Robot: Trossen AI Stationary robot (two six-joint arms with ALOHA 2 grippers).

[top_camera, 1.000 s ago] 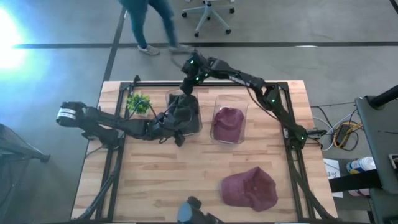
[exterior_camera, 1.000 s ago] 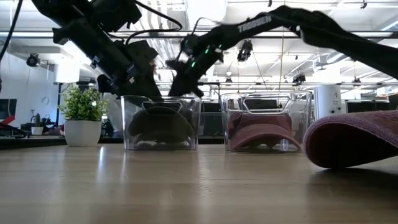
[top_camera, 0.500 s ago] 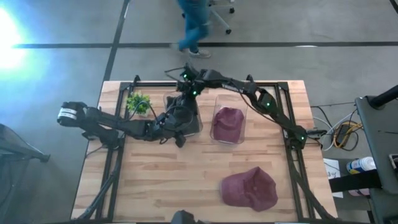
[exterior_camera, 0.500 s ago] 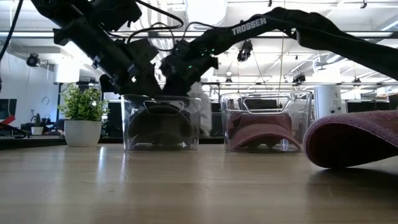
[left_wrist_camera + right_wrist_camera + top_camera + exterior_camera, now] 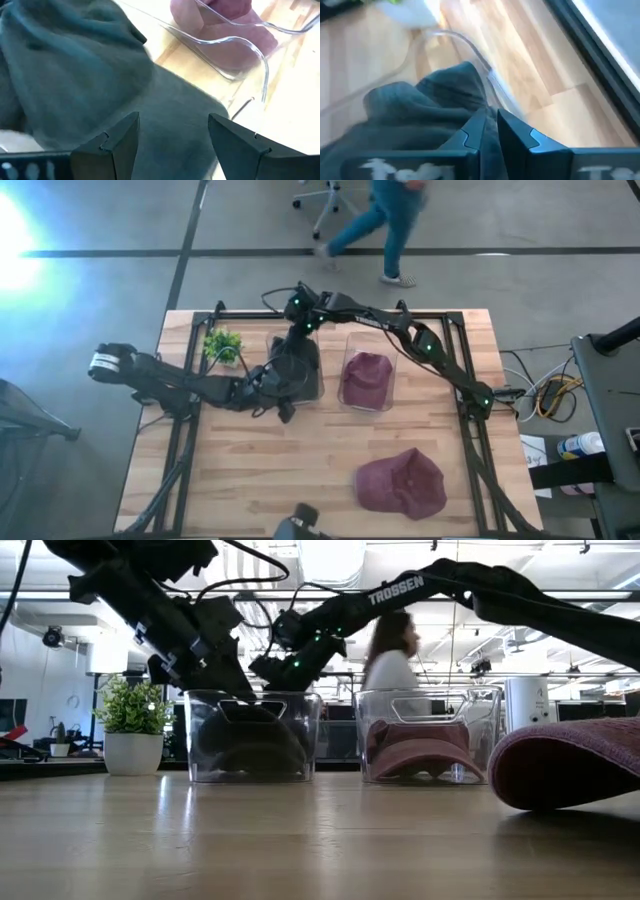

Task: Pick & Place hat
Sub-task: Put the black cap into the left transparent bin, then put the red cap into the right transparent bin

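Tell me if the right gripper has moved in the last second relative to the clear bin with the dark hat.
Yes. In the high view the right gripper has moved down from near the far rim of the left clear bin toward the bin's middle, still pinching the dark hat.

L arm reaches in from the table's left edge, stretched low and long toward centre-rear. L gripper (image 5: 283, 385) sits at the end of it, fingers (image 5: 107, 145) spread wide, gap clear between them in the wrist view. R arm comes from the right-side base, elbow bent, forearm running along the rear edge, wrist angled down. R gripper (image 5: 297, 332) points downward just behind the L one, fingers (image 5: 480, 131) nearly together, only a thin slit between. The two grippers are near each other.
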